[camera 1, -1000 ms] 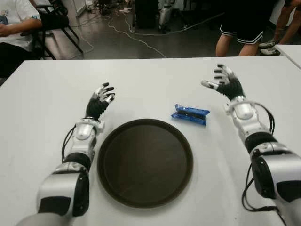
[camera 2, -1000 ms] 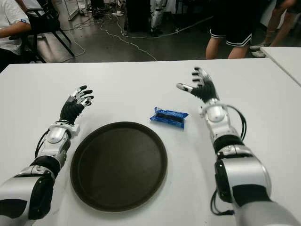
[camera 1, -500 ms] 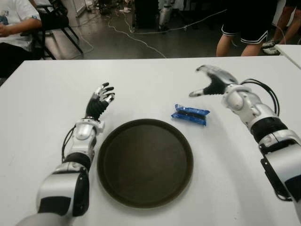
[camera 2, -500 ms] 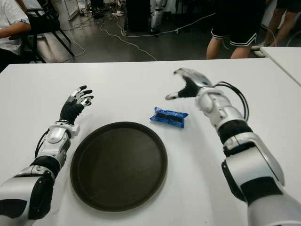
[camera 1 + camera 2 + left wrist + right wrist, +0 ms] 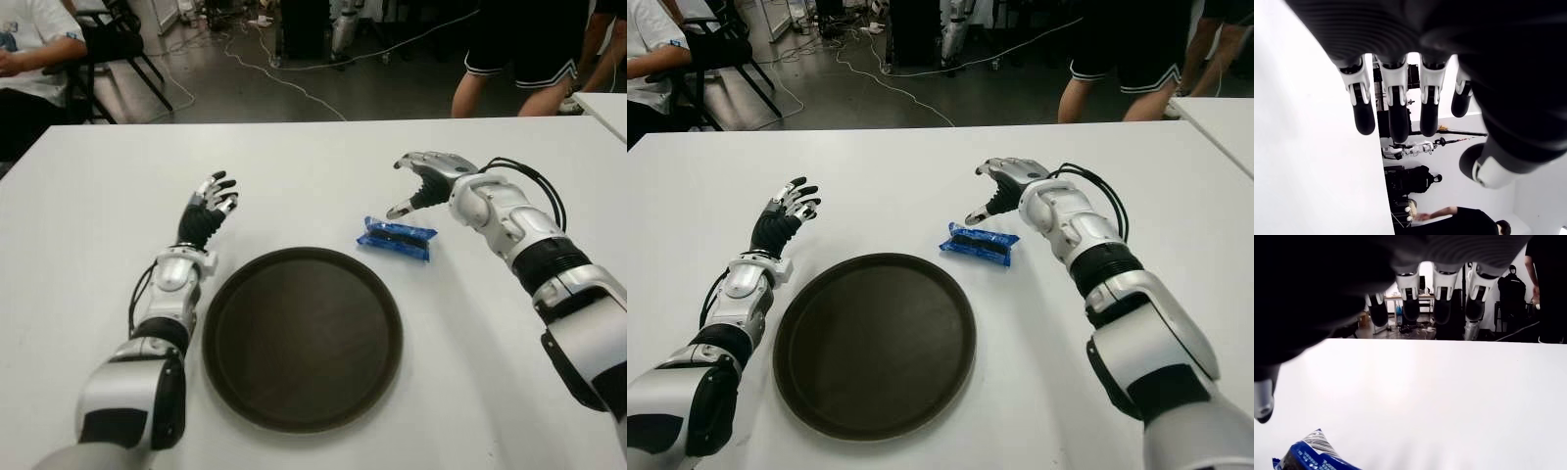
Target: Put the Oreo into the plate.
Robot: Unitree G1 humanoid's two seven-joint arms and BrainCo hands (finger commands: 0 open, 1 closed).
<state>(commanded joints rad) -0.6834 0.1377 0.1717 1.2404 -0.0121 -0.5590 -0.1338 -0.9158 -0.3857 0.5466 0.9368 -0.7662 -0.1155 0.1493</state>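
Note:
A blue Oreo pack (image 5: 397, 238) lies on the white table (image 5: 294, 176), just right of the far rim of a round dark brown plate (image 5: 302, 336). My right hand (image 5: 416, 181) hovers palm down a little above and behind the pack, fingers spread and holding nothing. In the right wrist view the pack (image 5: 1310, 458) shows below the thumb, apart from the fingers (image 5: 1442, 301). My left hand (image 5: 210, 208) shows left of the plate, fingers spread, nothing in it.
People stand beyond the far table edge (image 5: 509, 59), and one sits on a chair at the far left (image 5: 39, 59). A second white table corner (image 5: 602, 103) is at the far right. Cables run over the floor behind.
My right hand has swung left and turned palm down, coming over the Oreo pack. The pack, the plate and the left hand have not moved.

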